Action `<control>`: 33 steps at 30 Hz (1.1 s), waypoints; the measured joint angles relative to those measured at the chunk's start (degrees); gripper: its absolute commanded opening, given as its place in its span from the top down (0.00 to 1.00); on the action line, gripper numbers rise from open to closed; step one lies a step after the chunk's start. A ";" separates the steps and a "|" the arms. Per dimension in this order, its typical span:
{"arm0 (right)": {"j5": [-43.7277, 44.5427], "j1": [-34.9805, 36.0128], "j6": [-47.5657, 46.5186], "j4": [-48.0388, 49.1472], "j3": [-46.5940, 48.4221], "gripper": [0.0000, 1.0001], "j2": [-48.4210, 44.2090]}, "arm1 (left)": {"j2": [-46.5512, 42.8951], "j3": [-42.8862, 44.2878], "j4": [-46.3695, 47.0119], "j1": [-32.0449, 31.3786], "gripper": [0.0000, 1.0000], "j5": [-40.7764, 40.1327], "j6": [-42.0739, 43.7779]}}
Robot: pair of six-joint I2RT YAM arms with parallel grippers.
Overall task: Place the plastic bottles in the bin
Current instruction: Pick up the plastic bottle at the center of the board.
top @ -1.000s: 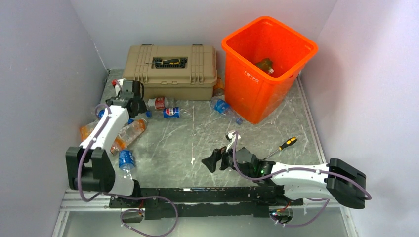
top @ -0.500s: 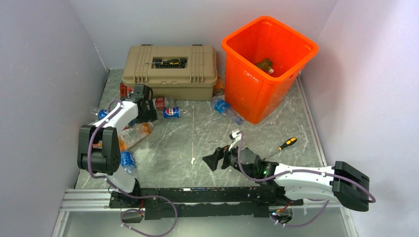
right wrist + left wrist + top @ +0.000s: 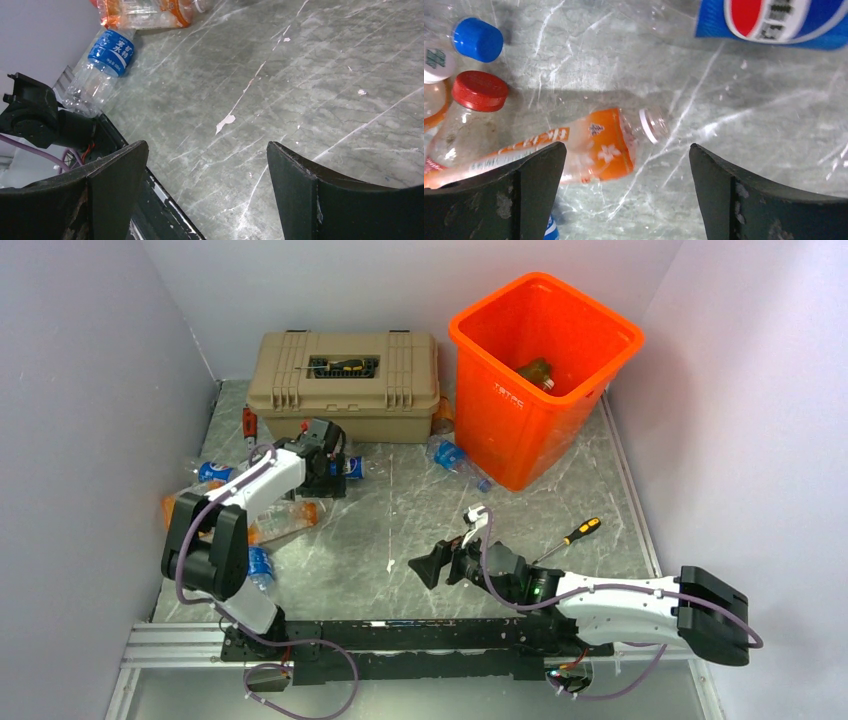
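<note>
The orange bin (image 3: 500, 400) stands at the back right with one bottle (image 3: 535, 370) lying inside it. My left gripper (image 3: 328, 478) hangs open over the floor in front of the toolbox, right beside a Pepsi bottle (image 3: 352, 468). In the left wrist view its open jaws (image 3: 626, 150) frame the neck end of an orange-labelled bottle. This bottle (image 3: 599, 150) lies by the left finger, and the Pepsi bottle's label (image 3: 774, 20) is beyond. My right gripper (image 3: 432, 566) is open and empty low over the middle floor (image 3: 207, 147). More bottles (image 3: 455, 458) lie at the left (image 3: 210, 472) and near the bin.
A tan toolbox (image 3: 345, 370) stands against the back wall. A yellow-handled screwdriver (image 3: 580, 532) lies on the floor just beyond my right wrist. A blue-labelled bottle (image 3: 107, 55) rests near the left arm's base. Walls close in on both sides.
My left arm has swung right, from the bottle cluster by the left wall to the Pepsi bottle in front of the toolbox, its jaws still open. The right arm has barely moved.
</note>
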 measured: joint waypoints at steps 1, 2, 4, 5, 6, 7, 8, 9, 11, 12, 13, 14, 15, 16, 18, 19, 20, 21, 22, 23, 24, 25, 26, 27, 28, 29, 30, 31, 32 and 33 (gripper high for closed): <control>0.15 0.20 0.02 -0.17 0.04 0.07 -0.17 | -0.42 0.39 -0.74 -0.83 0.01 -0.48 0.46; 0.37 0.35 0.00 -0.33 0.04 0.07 -0.31 | -1.11 0.72 -1.40 -1.51 0.01 -1.05 0.85; 0.96 0.66 0.02 -0.72 0.04 0.07 -0.42 | -3.85 0.76 -2.27 -2.64 0.01 -1.84 0.94; 1.07 0.72 0.00 -1.07 0.13 0.07 -0.42 | -5.79 0.63 -2.69 -2.89 0.01 -2.19 0.72; 1.20 0.79 0.00 -1.40 0.26 0.07 -0.35 | -8.28 0.02 -2.56 -2.91 0.01 -2.62 -0.20; 1.31 0.81 0.00 -1.49 0.46 0.07 -0.17 | -10.84 -0.74 -2.62 -2.86 0.01 -3.02 -1.09; 1.40 0.81 -0.02 -1.55 0.70 0.07 0.09 | -14.71 -2.23 -2.38 -2.84 0.00 -3.82 -3.41; 1.42 0.85 -0.02 -1.55 1.07 0.07 0.55 | -17.68 -3.52 -2.43 -2.80 0.00 -4.44 -5.64; 1.40 0.96 -0.04 -1.51 1.90 0.07 1.75 | -24.26 -6.75 -2.73 -2.71 0.01 -5.99 -12.35; 1.38 1.05 -0.07 -1.46 2.34 0.07 2.43 | -26.64 -8.02 -3.13 -2.73 0.00 -6.69 -16.02; 1.36 1.14 -0.09 -1.42 2.73 0.08 3.08 | -28.37 -9.05 -3.52 -2.73 0.01 -7.32 -20.15; 1.36 1.29 -0.09 -1.36 3.06 0.07 3.72 | -29.44 -9.81 -4.44 -2.73 0.01 -7.76 -25.09; 1.33 1.46 -0.15 -1.36 3.32 0.08 4.22 | -29.62 -10.12 -5.31 -2.73 0.00 -8.15 -29.33; 1.33 1.70 -0.20 -1.36 3.56 0.07 4.66 | -29.31 -10.19 -6.56 -2.73 0.01 -8.37 -34.16; 1.36 2.23 -0.24 -1.38 3.85 0.07 5.14 | -27.39 -10.16 -9.73 -2.78 0.01 -8.39 -45.16; 1.36 2.43 -0.24 -1.38 3.91 0.08 5.16 | -26.34 -10.14 -11.04 -2.91 0.01 -8.44 -49.22; 1.38 2.67 -0.24 -1.44 3.98 0.08 5.16 | -25.03 -10.10 -12.59 -3.06 0.00 -8.46 -53.51; 1.40 2.80 -0.24 -1.55 4.13 0.07 5.16 | -23.61 -10.08 -14.14 -3.30 0.00 -8.50 -57.75; 1.38 2.93 -0.24 -1.70 4.33 0.07 5.16 | -22.21 -10.05 -15.52 -3.56 0.00 -8.50 -61.53; 1.40 3.04 -0.24 -1.97 4.59 0.07 5.16 | -21.03 -10.05 -16.55 -3.76 0.01 -8.57 -64.63; 1.42 3.13 -0.26 -2.23 4.83 0.07 5.14 | -19.76 -10.05 -17.68 -3.93 0.01 -8.76 -68.41; 1.44 3.28 -0.26 -2.60 5.09 0.07 5.09 | -18.91 -10.05 -18.43 -4.04 0.01 -9.11 -71.08; 1.46 3.48 -0.28 -3.06 5.35 0.08 4.94 | -18.14 -10.05 -19.10 -4.13 0.00 -9.75 -73.83; 1.60 3.69 -0.31 -3.61 5.55 0.07 4.59 | -17.40 -10.05 -19.67 -4.15 0.01 -10.75 -76.72; 1.70 3.87 -0.33 -4.20 5.62 0.08 4.15 | -17.03 -10.05 -19.85 -4.17 0.00 -11.56 -78.38; 2.03 4.04 -0.37 -4.94 5.62 0.07 3.52 | -16.50 -10.05 -20.06 -4.17 0.00 -12.70 -80.65; 2.34 4.13 -0.39 -5.66 5.62 0.08 2.89 | -16.15 -10.05 -20.13 -4.13 0.00 -13.40 -81.96; 2.58 4.22 -0.39 -6.21 5.62 0.08 2.34 | -15.74 -10.05 -20.09 -4.00 0.00 -14.19 -83.32; 2.82 4.33 -0.42 -6.67 5.62 0.08 1.86 | -15.23 -10.05 -19.93 -3.72 0.01 -14.84 -84.52; 3.06 4.37 -0.44 -7.23 5.62 0.08 1.51 | -14.62 -10.05 -19.67 -3.26 0.01 -15.19 -85.33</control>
